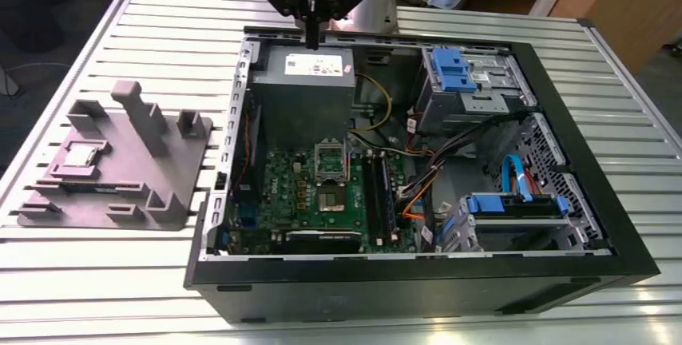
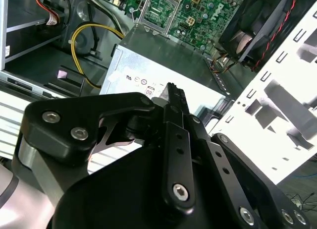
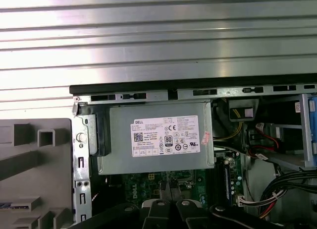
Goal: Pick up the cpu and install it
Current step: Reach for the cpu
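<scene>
So the gripper is hanging over the power supply at the back of the open PC case, fingers pinched together with nothing in them. The cpu sits flat in the grey tray, well off toward the exterior view's left. My take: come in from straight above, grab the chip by its edges, and dodge those tall tray posts.

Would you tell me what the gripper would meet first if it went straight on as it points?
Probably the grey metal box with the white label, directly beneath the gripper; depth is uncertain.
</scene>
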Available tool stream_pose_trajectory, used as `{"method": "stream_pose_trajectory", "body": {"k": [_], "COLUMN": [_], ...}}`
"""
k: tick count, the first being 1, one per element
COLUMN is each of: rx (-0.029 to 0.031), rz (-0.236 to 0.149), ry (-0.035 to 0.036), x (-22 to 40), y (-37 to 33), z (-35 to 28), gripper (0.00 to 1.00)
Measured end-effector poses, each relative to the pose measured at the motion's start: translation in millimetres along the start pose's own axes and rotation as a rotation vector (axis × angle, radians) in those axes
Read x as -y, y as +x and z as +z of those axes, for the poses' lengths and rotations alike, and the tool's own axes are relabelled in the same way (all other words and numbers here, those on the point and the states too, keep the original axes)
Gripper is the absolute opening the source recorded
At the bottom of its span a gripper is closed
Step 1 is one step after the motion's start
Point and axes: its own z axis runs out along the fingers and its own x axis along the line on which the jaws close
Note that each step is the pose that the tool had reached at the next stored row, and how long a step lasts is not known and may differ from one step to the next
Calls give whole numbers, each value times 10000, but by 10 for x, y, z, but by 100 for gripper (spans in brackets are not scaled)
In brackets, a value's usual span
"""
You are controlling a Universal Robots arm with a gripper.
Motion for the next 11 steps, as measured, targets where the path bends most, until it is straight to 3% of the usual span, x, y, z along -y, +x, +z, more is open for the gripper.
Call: {"method": "stream_pose_trajectory", "body": {"k": [11], "rx": [0], "rz": [0], "ry": [0], "x": [2], "y": [22], "z": [-1], "gripper": [10]}}
